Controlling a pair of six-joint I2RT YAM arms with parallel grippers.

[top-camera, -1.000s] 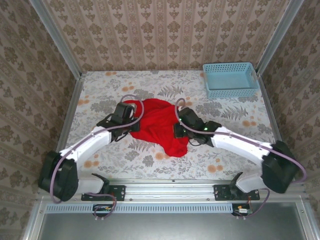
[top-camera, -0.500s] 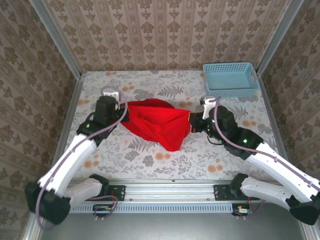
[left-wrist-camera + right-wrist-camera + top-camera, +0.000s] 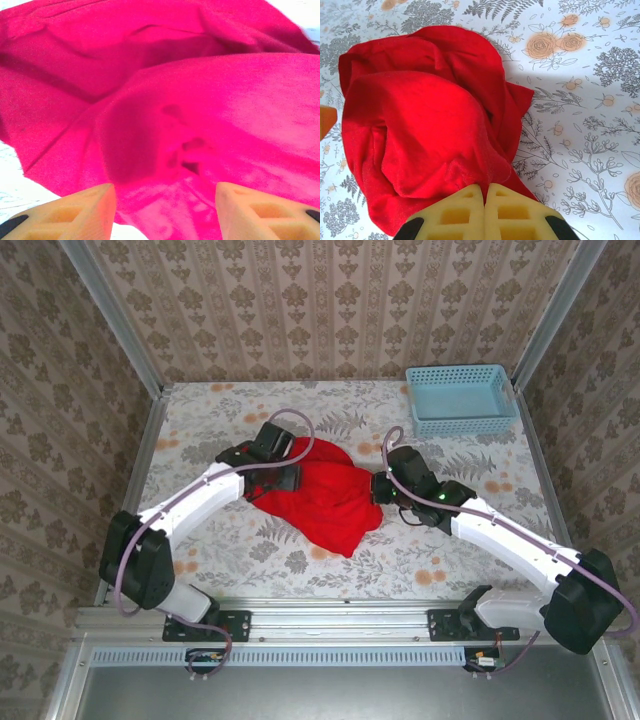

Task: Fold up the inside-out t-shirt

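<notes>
Shirt (image 3: pixel 325 498) lies bunched mid-table (image 3: pixel 250 550) between the arms, left gripper (image 3: pixel 165 200) at its left edge with fingers spread and nothing pinched, right gripper (image 3: pixel 484 190) clamped tight on a fold at its right edge, basket (image 3: pixel 460 400) well apart in the far right corner.

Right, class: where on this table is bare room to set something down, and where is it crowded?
Free: the table's far-left corner, beside the red t-shirt; the near strip between the left arm and right arm; the patch between right arm and blue basket. Crowded: mid-table, where the left end effector and right end effector flank the shirt.
</notes>
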